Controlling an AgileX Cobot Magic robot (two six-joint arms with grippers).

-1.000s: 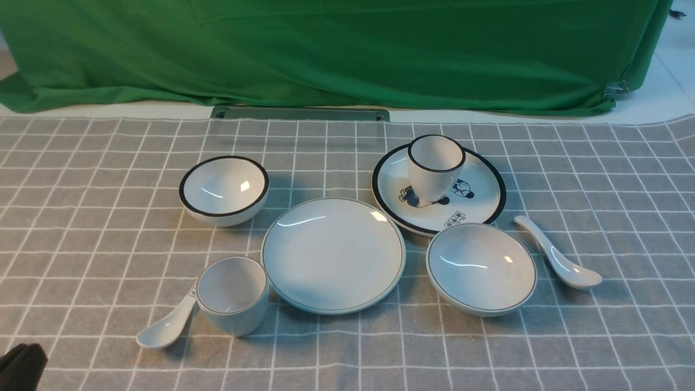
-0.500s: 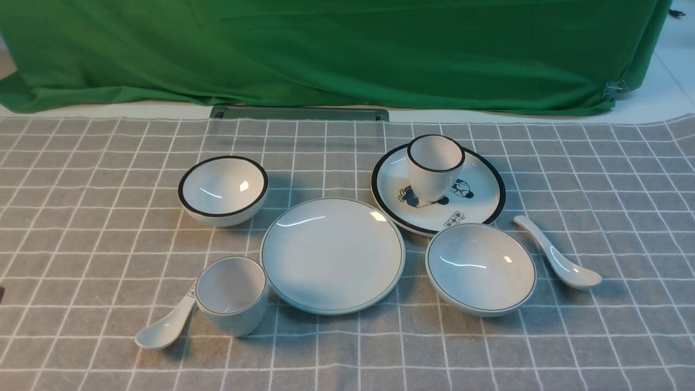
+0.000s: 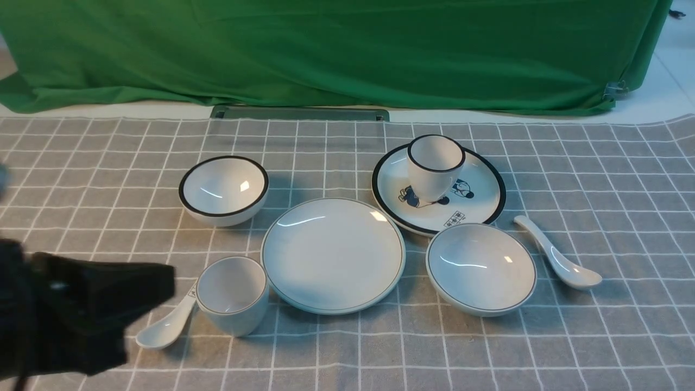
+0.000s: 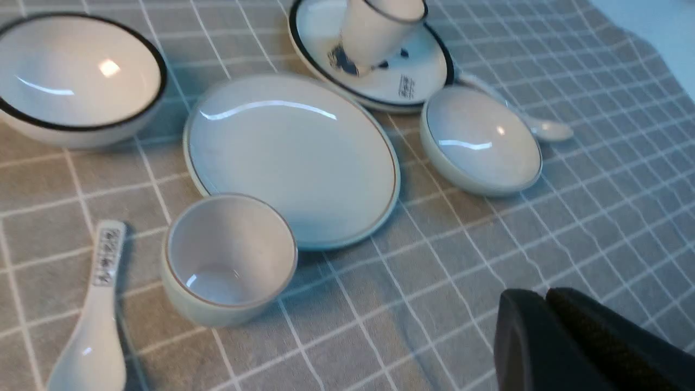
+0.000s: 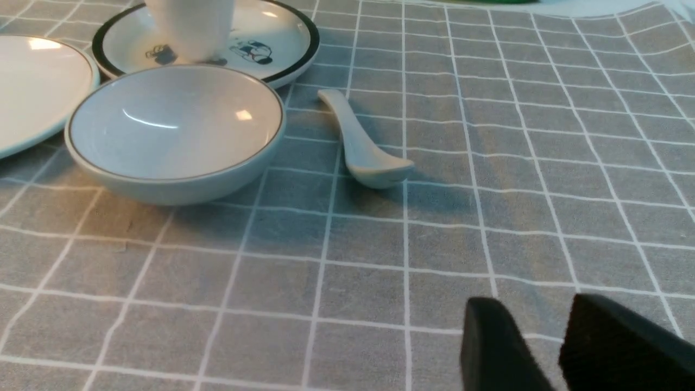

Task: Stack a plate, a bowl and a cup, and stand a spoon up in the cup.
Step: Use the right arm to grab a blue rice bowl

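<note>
Plate (image 3: 333,255): lying flat on the bench, beyond the cup from the left jaws, bearing nothing
Bowl (image 3: 481,266): sitting upright on the bench, nearer the right jaws than the plate is, and holding nothing
Cup (image 3: 232,296): standing upright and empty near the left jaws, just beside the plate; whether they are touching, I cannot tell
Spoon (image 5: 365,146): lying on the bench out ahead of the right jaws, near the bowl
Left jaws: staying out of contact, closed on nothing
Right jaws: standing parted, gripping nothing
Done: no stacking of this plate, bowl and cup is showing
Left: bowl needing to go onto plate, cup into bowl, spoon upright in cup
</note>
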